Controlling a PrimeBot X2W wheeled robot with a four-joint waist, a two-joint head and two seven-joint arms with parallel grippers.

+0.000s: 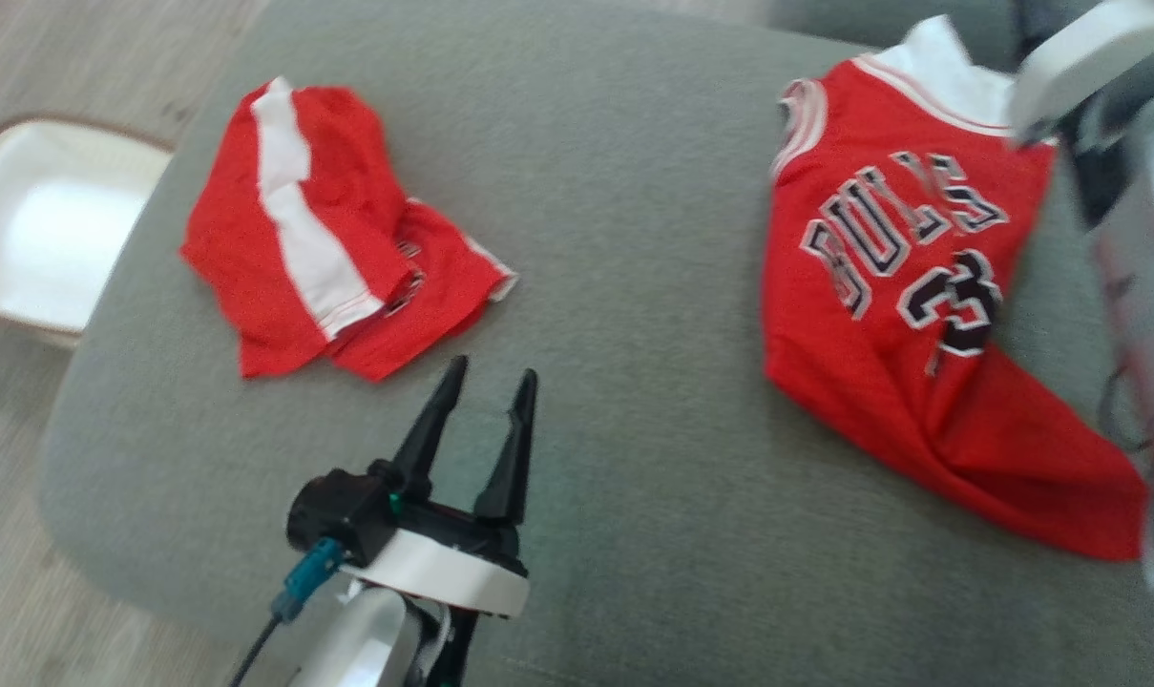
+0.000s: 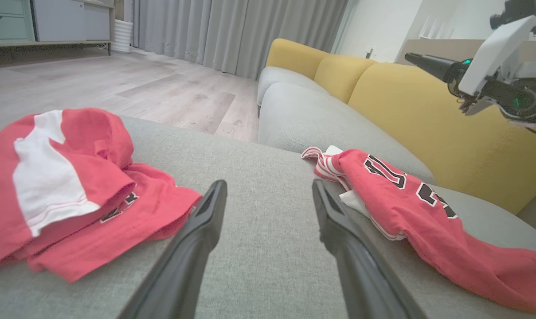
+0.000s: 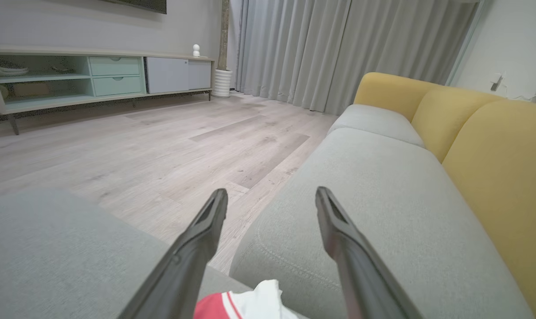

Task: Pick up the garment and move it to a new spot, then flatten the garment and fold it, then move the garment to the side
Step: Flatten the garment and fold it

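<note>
A red basketball jersey (image 1: 882, 286) with white trim and the number 33 lies crumpled on the right of the grey cushion (image 1: 634, 239). The jersey (image 2: 409, 199) lies loose, nothing gripping it. My right gripper (image 3: 271, 197) hangs open above the jersey's white collar (image 3: 250, 303), with nothing between its fingers. Its pale wrist (image 1: 1082, 67) shows over the collar end. My left gripper (image 1: 495, 372) rests open near the cushion's front, between the two garments. A second red garment with a white stripe (image 1: 319, 239) lies bunched on the cushion's left.
A white tray (image 1: 42, 219) sits on the wooden floor left of the cushion. A grey and yellow sofa (image 3: 427, 177) stands beyond the cushion, with no floor gap between them. A low cabinet (image 3: 95, 75) lines the far wall.
</note>
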